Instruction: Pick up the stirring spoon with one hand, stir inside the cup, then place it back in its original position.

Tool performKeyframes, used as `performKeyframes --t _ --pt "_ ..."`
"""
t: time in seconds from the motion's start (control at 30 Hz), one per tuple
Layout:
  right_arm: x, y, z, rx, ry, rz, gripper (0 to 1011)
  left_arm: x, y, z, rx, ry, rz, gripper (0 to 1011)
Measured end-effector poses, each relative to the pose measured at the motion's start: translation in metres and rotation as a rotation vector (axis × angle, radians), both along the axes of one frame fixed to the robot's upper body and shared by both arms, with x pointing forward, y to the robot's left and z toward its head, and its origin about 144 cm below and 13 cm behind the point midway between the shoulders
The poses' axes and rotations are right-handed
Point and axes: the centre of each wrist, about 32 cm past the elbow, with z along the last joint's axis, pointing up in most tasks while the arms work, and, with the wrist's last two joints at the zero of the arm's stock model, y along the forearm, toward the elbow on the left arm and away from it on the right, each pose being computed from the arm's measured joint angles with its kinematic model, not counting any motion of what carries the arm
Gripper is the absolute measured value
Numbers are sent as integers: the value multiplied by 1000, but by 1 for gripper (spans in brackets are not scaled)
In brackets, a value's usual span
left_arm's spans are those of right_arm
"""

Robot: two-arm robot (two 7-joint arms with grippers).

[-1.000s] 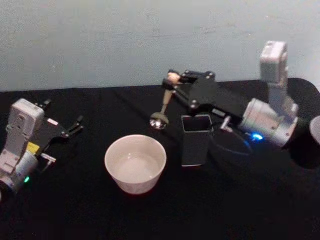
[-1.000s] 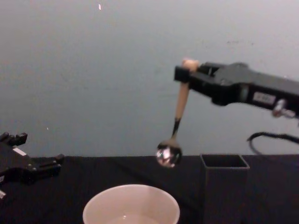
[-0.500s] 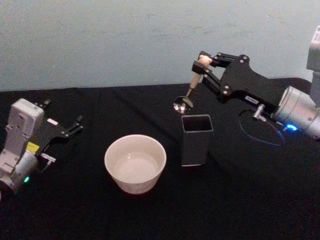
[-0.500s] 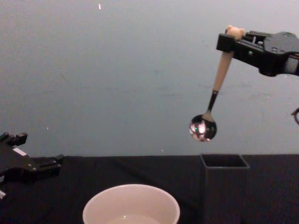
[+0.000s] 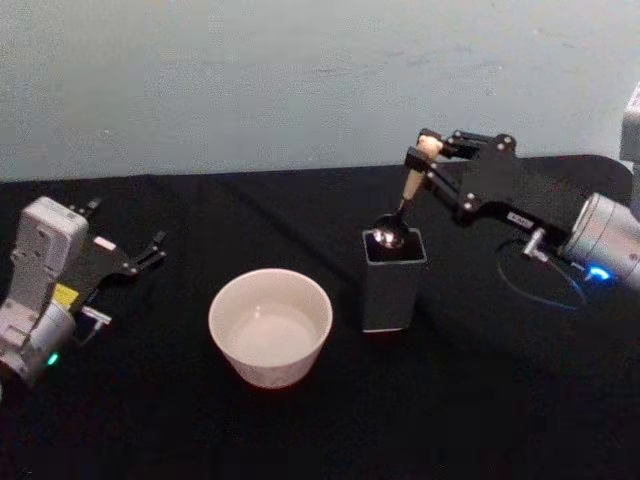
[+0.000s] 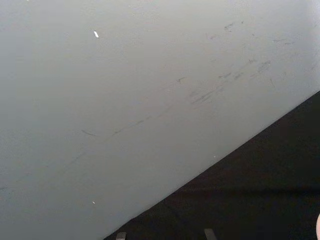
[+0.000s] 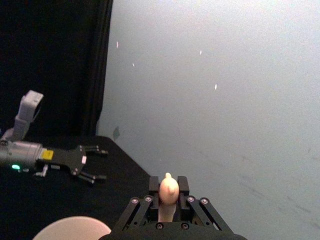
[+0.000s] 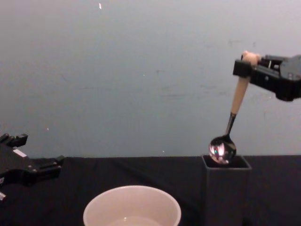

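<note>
A big black table (image 5: 480, 400) under everything, with a pale wall (image 5: 250, 80) behind it at 12 o'clock. Next in size, the right arm (image 5: 610, 235) coming in from 3 o'clock, and the left arm (image 5: 40, 280) lying low on the table at 9 o'clock.

On the end of the right arm, the right gripper (image 5: 430, 158), up in the air above the dark grey box (image 5: 392, 290) and a bit toward 1 o'clock. Pinched tight on the top of the stirring spoon (image 8: 236, 106), just under the little bear head. From the right wrist, the bear head poking up between the two black fingers (image 7: 183, 186).

On the end of the left arm, the left gripper (image 5: 148, 252), at 10 o'clock from the cup (image 5: 262, 372) and well apart from it. Pointing toward 2 o'clock, fingers spread wide, nothing between them.

Then the round cream cup, near the middle of the table, wide mouth up. On the 9 o'clock side of the box, close by but not touching.

Then the tall square box, standing straight, open at the top, thinner than the cup.

Smallest, the spoon, hanging down from the right gripper. Tilted from the chest: bear head toward 1 o'clock, shiny round end toward 7 o'clock. Shiny end right at the open top of the box, just dipping inside. Touching the box's edge or not: cannot tell.
</note>
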Motion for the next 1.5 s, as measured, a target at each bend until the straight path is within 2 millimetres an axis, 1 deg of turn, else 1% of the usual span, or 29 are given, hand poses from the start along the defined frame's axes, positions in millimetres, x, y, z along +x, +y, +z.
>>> performKeyframes --t 0.47,0.67,0.97,1.23,1.5 --pt "-1 3 -20 -39 99 -20 214 0 0 0 0 0 0 1001" --pt "-6 7 -34 -56 177 -57 214 0 0 0 0 0 0 1001" --pt "-9 14 -48 -59 247 -99 214 0 0 0 0 0 0 1001" --pt "-9 16 -54 -61 269 -113 214 0 0 0 0 0 0 1001" --pt "-9 17 -54 -65 268 -114 214 0 0 0 0 0 0 1001"
